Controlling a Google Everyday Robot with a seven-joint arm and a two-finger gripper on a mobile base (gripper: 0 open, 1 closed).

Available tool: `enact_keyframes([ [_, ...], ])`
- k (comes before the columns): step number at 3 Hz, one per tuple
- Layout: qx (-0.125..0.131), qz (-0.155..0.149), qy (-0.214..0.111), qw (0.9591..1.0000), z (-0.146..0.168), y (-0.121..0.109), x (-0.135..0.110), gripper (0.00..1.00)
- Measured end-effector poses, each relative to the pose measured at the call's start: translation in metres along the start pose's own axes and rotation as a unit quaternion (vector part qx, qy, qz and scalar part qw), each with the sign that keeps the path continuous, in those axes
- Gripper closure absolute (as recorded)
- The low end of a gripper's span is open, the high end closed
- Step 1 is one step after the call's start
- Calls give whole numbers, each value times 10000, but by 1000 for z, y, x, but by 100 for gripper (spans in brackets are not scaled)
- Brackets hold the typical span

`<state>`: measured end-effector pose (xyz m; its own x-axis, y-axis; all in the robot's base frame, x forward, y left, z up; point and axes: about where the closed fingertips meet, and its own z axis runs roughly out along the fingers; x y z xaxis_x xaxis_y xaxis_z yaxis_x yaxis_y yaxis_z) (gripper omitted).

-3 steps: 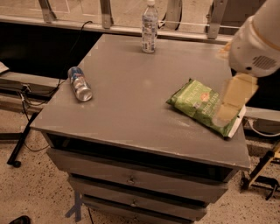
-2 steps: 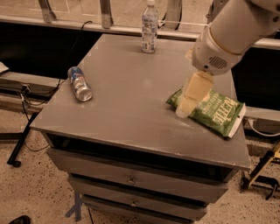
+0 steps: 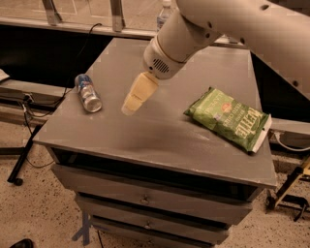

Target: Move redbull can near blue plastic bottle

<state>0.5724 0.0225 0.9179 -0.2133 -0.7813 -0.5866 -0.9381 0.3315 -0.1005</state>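
One can (image 3: 88, 93) lies on the table (image 3: 160, 138) – one bottle (image 3: 164, 13) stands far back. One green bag (image 3: 227, 118). One gripper (image 3: 130, 107) hangs near the can – wide or narrow, I cannot tell.

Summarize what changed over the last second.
The gripper swept left across the grey table, from over the green chip bag to mid-table, short of the silver-and-blue redbull can lying on its side. Nothing picked up or let go. Can, bag and the clear plastic bottle, partly behind the arm, stayed put.
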Motion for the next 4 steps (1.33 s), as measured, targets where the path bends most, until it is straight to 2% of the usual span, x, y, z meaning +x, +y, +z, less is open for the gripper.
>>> enact_keyframes([
  [1, 0, -1, 0, 10000, 0, 0, 0, 0],
  [2, 13, -4, -138, 9999, 6, 3, -10, 0],
  [3, -32, 20, -443, 9990, 40, 2, -40, 0],
  [4, 35, 168, -635, 9978, 76, -4, -58, 0],
])
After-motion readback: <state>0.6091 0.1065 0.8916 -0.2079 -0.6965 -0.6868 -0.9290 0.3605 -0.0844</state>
